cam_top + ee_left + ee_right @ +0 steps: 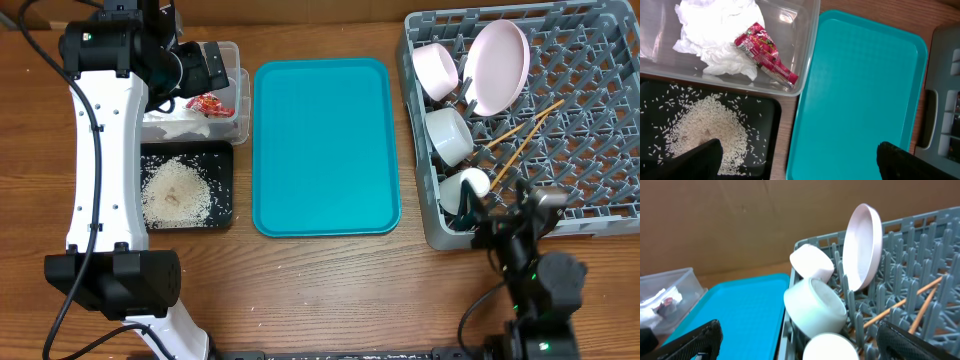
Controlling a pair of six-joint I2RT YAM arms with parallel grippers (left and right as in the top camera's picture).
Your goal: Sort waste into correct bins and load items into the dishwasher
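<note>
Two chopsticks (525,123): lay in dish rack (600,70)
Left gripper (800,155): gaped wide, empty
Right gripper (800,332): gaped wide, empty

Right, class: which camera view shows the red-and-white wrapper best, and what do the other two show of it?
The left wrist view: the wrapper lies close and unblocked in the clear tub, against the napkin. Overhead it is a small red spot beside the left arm. The right wrist view gives only a blurred patch at far left.

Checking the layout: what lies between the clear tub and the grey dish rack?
The teal serving tray, lying flat between clear tub and dish rack; the overhead view shows it.
</note>
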